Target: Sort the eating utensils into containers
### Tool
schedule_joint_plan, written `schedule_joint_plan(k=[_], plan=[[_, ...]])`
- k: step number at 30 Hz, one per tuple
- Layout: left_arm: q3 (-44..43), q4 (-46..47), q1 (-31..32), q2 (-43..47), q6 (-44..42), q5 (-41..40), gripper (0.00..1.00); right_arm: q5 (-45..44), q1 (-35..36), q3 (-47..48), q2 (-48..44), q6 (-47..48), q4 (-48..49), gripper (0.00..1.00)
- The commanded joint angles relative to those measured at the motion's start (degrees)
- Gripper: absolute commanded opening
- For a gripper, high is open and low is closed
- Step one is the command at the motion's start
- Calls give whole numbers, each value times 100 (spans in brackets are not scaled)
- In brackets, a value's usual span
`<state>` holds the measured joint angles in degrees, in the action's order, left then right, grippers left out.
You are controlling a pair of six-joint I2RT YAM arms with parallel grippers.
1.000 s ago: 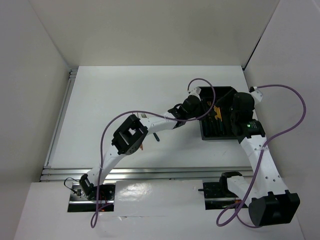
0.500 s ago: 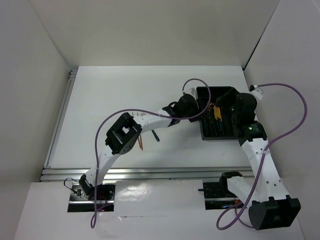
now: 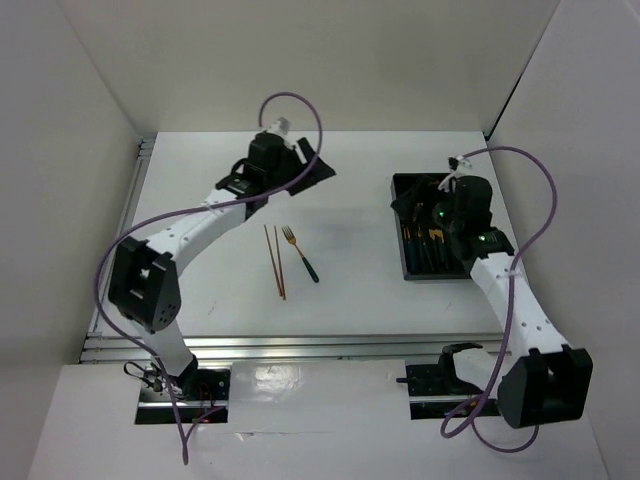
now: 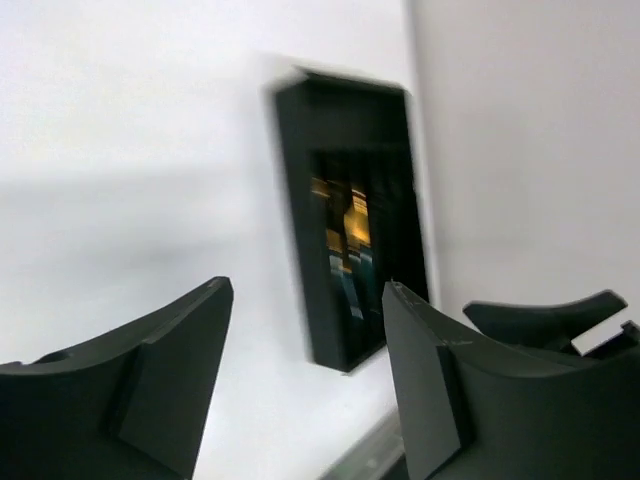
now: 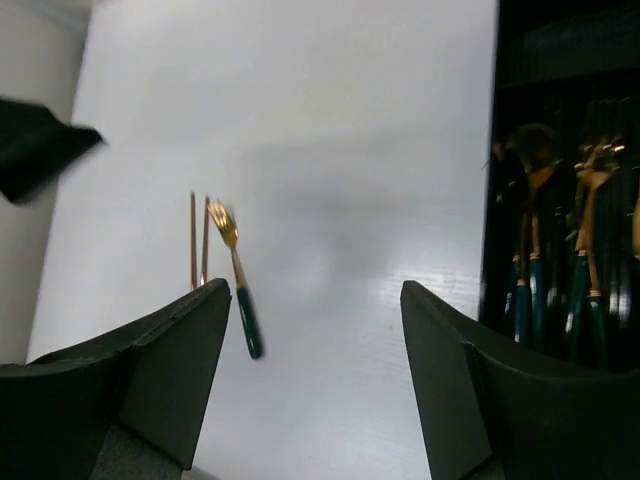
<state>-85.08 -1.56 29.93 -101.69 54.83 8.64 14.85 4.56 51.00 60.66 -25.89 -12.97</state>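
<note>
One fork (image 3: 300,254) with a gold head and dark green handle lies mid-table, beside a pair of brown chopsticks (image 3: 274,262). The right wrist view shows the same fork (image 5: 237,285) and chopsticks (image 5: 198,240). The black divided tray (image 3: 404,268) sits at the right and holds several gold-and-green utensils (image 3: 430,245). My left gripper (image 3: 322,172) hangs open and empty at the table's far middle, well above the fork. In its wrist view the left gripper (image 4: 307,288) looks towards the tray (image 4: 300,230). My right gripper (image 3: 412,207) is open and empty over the tray's far left part (image 5: 500,200).
White walls close in the table at the back and both sides. A metal rail (image 3: 130,230) runs along the left edge and another along the near edge. Purple cables loop above both arms.
My left arm has swung away from the tray to the far middle of the table, and its jaws have opened. The right gripper has shifted toward the tray's left side.
</note>
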Motion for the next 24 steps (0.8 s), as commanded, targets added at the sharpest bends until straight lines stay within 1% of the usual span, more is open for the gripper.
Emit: schedule_joint_plan(k=[1, 2, 3, 4, 5, 6, 7, 9, 12, 13, 16, 17, 19, 20, 22, 24], plan=[[325, -1072, -487, 693, -700, -467, 77, 722, 570, 313, 593, 601, 261, 76], [404, -1318, -628, 834, -762, -582, 78, 390, 825, 392, 735, 733, 208, 76], [404, -1712, -907, 1087, -841, -653, 78, 161, 1402, 576, 876, 874, 129, 76], [491, -1890, -1041, 1212, -929, -714, 78, -85, 1712, 682, 1173, 1006, 24, 76], [544, -2031, -1173, 1326, -1130, -715, 79, -549, 1985, 892, 1332, 1190, -195, 76], [545, -2389, -1418, 1510, -1211, -776, 79, -754, 2440, 981, 1491, 1244, -310, 76], [545, -2575, -1533, 1607, -1333, -777, 79, -930, 2636, 1060, 1797, 1244, -416, 76], [545, -2848, -1744, 1775, -1535, -838, 80, -1212, 2996, 1183, 2045, 1183, -575, 76], [379, -3428, -2078, 1960, -1896, -1005, 83, -1213, 3244, 1184, 2353, 1043, -628, 76], [326, -3586, -2236, 1960, -1993, -1005, 83, -1213, 3427, 1184, 2414, 1042, -567, 76], [220, -4088, -2535, 1960, -2353, -1005, 84, -1476, 3858, 1324, 2748, 1042, -513, 76], [220, -4167, -2606, 1960, -2467, -1005, 84, -1546, 3964, 1394, 3010, 1042, -592, 76], [359, -4168, -2729, 1960, -2591, -944, 84, -1774, 4149, 1692, 3319, 981, -732, 76], [421, -4107, -2843, 1960, -2591, -865, 84, -1827, 4306, 1789, 3616, 981, -811, 74], [483, -4037, -2984, 1882, -2731, -646, 83, -2064, 4457, 2009, 3864, 867, -1014, 73], [483, -3984, -3099, 1819, -2793, -426, 81, -2118, 4572, 2062, 4127, 866, -1014, 72]])
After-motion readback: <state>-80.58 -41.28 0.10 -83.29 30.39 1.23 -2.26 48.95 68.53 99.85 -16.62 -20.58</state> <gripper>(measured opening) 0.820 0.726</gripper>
